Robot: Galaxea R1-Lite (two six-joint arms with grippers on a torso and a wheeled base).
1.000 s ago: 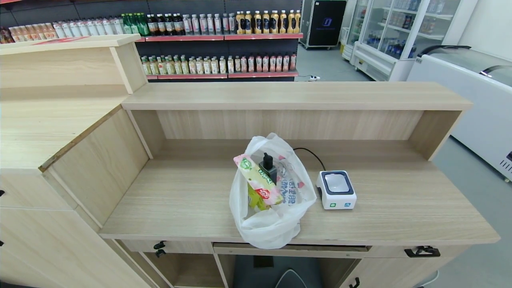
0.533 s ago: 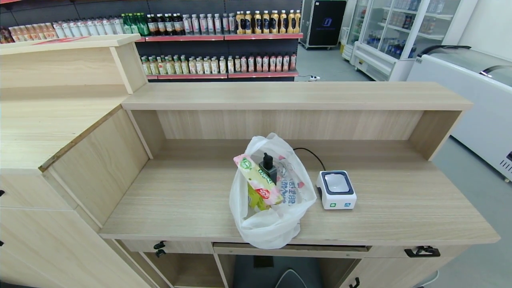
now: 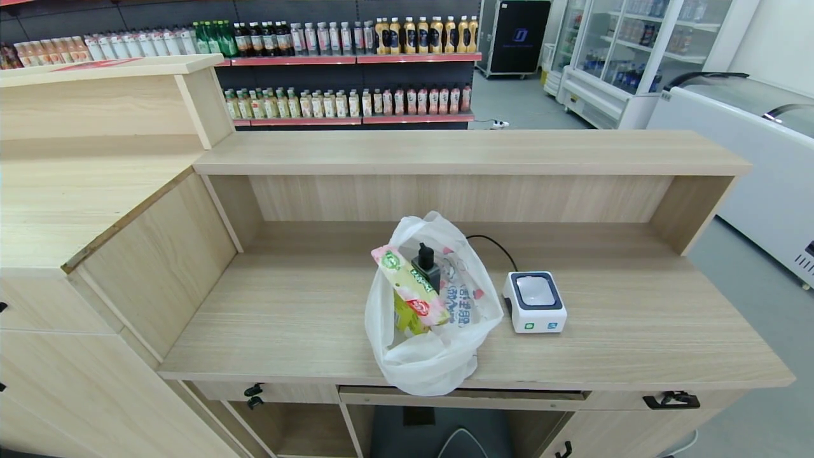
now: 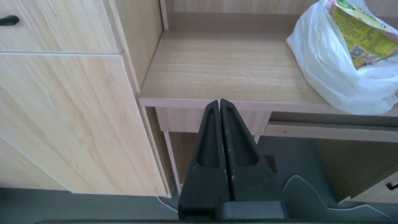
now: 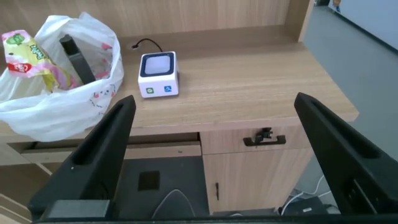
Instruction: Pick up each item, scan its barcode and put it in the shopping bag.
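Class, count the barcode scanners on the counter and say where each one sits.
1. The scanner sits on the counter, just to the robot's right of the shopping bag; none seems hidden.

Shopping bag (image 3: pixel 432 362) at centre, scanner (image 3: pixel 533 301) just beside it, shelf (image 3: pixel 470 151) overhanging behind, broad counter (image 3: pixel 286 318) either side.

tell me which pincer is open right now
The right pincer: it stands wide open, while the left pincer is pressed fully shut.

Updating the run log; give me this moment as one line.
packet, dark bottle in shopping bag | scanner beside bag | left claw shut, empty | right claw open, empty
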